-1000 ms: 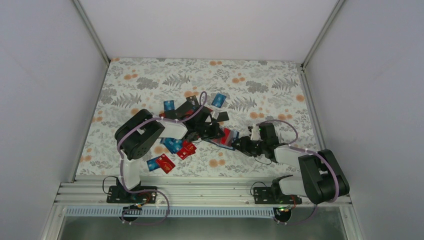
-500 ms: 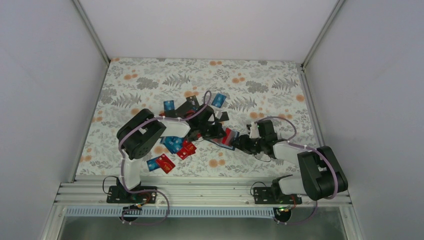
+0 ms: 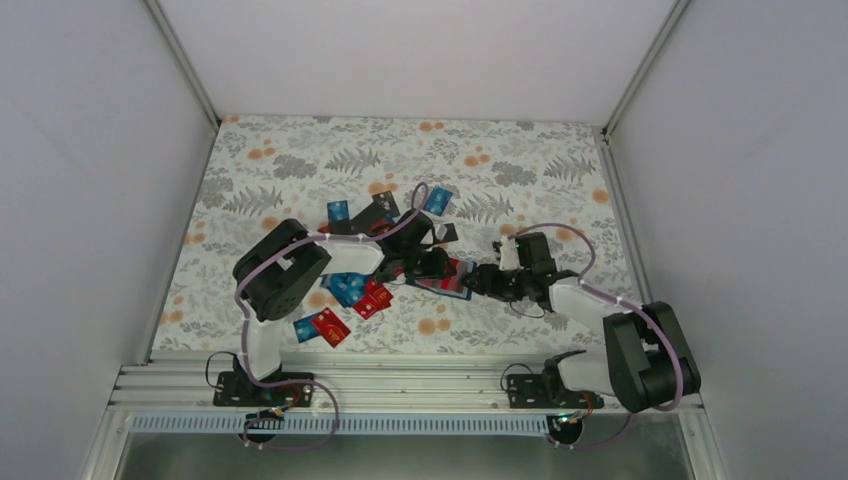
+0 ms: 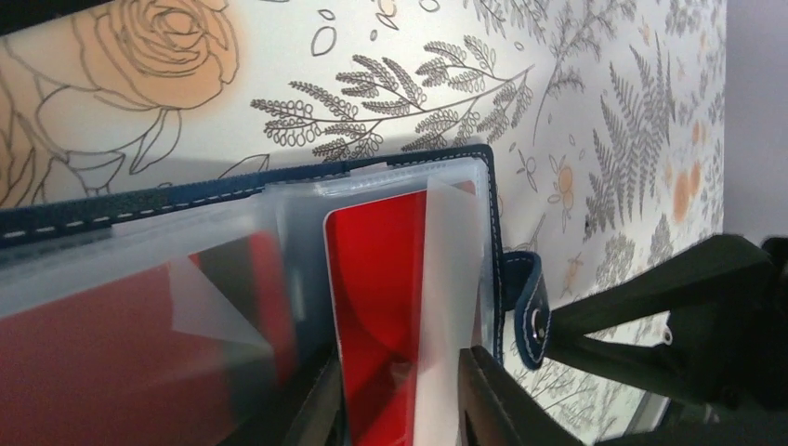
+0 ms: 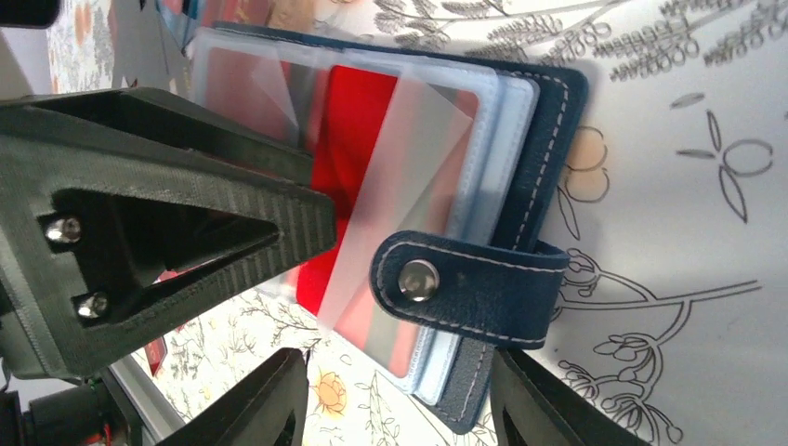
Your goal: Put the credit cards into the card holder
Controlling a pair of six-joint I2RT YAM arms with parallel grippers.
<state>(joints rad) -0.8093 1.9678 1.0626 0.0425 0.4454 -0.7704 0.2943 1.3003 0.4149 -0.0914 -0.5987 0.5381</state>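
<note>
Beside card holder (image 3: 441, 279), scattered credit cards (image 3: 331, 326).

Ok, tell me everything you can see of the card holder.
The card holder is a dark navy wallet with pale stitching, leather-like, lying open and flat on the floral table between the two arms. Inside are clear plastic sleeves; one holds a red card. A strap with a metal snap folds over its edge. The left tool straddles that sleeve, one finger over the pages. The right tool flanks the strap end, open.
</note>
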